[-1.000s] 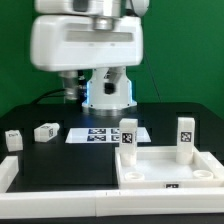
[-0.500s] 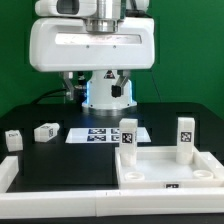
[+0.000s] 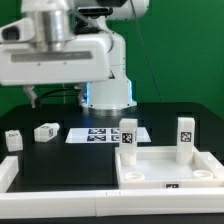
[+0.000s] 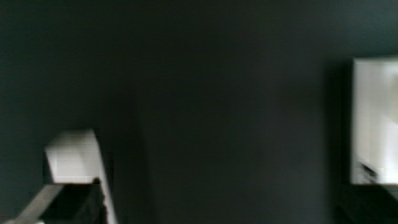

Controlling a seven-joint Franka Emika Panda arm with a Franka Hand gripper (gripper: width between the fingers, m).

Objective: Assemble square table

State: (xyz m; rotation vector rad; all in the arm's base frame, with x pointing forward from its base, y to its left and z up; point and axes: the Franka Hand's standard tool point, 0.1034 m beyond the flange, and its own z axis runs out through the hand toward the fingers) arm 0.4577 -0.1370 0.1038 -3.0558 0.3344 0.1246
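The square table's white panel (image 3: 160,168) lies at the front on the exterior view's right, with a tag on its front edge. Two tagged white legs stand upright on it, one at its back left corner (image 3: 128,135) and one at its back right corner (image 3: 186,137). Two more tagged legs lie loose on the black mat on the left, one (image 3: 45,131) beside the other (image 3: 12,139). My arm (image 3: 60,55) hangs high over the left side. In the blurred wrist view my gripper (image 4: 217,205) is open over dark mat, with nothing between its fingers.
The marker board (image 3: 98,135) lies flat behind the panel. Plain white bars sit at the front left (image 3: 8,176) and far right (image 3: 216,165). The arm's blue-lit base (image 3: 106,95) stands at the back. Blurred white shapes (image 4: 374,120) edge the wrist view.
The arm's big white body has swung toward the exterior view's left and turned. The panel, the legs and the bars have not moved.
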